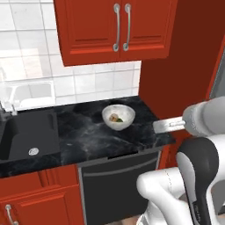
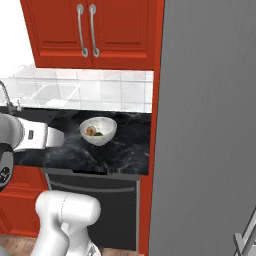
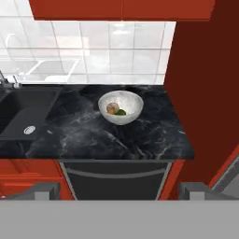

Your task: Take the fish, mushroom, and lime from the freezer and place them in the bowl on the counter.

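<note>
Along the right side stands the grey freezer (image 2: 205,125), door shut, beside a red side panel (image 1: 176,57). Red wall cabinets (image 1: 116,28) hang over white tiles (image 3: 107,46). Below lies the black marble counter (image 3: 93,135) with a black sink (image 1: 28,134) at its left and a dark dishwasher (image 3: 114,179) under it. On the counter rests the speckled bowl (image 3: 121,107), holding the mushroom (image 3: 111,108) and the lime (image 3: 121,112). In front of the counter hovers the gripper (image 3: 119,190), its jaws spread wide, holding nothing.

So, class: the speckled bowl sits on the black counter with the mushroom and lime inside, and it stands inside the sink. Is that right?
Not quite. The bowl stands on the counter, beside the sink and well apart from it, nearer the red side panel, as the hand view shows. The mushroom and lime do lie inside it.
</note>
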Motion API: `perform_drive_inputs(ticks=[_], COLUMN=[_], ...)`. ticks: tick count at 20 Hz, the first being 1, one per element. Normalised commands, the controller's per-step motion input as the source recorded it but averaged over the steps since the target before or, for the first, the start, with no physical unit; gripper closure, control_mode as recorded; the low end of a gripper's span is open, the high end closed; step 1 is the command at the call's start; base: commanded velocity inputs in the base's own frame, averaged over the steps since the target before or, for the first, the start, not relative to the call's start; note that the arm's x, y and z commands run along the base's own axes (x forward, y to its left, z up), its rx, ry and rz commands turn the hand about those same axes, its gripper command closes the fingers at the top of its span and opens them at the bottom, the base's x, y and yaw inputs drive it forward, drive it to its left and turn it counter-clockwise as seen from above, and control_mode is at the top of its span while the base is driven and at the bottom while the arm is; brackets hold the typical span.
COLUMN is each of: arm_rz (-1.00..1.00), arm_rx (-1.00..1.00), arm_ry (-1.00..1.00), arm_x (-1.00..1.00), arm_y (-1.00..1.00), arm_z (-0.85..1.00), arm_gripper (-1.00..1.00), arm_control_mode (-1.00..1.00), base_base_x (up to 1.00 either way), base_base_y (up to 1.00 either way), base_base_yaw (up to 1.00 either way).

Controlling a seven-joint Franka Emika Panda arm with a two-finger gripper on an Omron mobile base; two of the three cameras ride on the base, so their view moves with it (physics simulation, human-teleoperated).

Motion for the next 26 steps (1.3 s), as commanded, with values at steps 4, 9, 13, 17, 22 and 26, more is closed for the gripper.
perform_drive_inputs(ticks=[4, 9, 13, 17, 22, 26], arm_rz=[0.0, 0.0, 0.0, 0.0, 0.0, 0.0], arm_rx=[0.0, 0.0, 0.0, 0.0, 0.0, 0.0], arm_ry=[0.0, 0.0, 0.0, 0.0, 0.0, 0.0], arm_x=[0.0, 0.0, 0.0, 0.0, 0.0, 0.0], arm_y=[0.0, 0.0, 0.0, 0.0, 0.0, 0.0], arm_z=[0.0, 0.0, 0.0, 0.0, 0.0, 0.0], arm_gripper=[-1.0, -1.0, -1.0, -1.0, -1.0, -1.0], arm_control_mode=[1.0, 1.0, 1.0, 1.0, 1.0, 1.0], base_base_x=[-0.98, -0.89, -0.41, -0.14, 0.0, 0.01], base_base_y=[-0.14, -0.57, -0.94, -1.0, -1.0, -0.93], base_base_yaw=[0.0, 0.0, 0.0, 0.0, 0.0, 0.0])
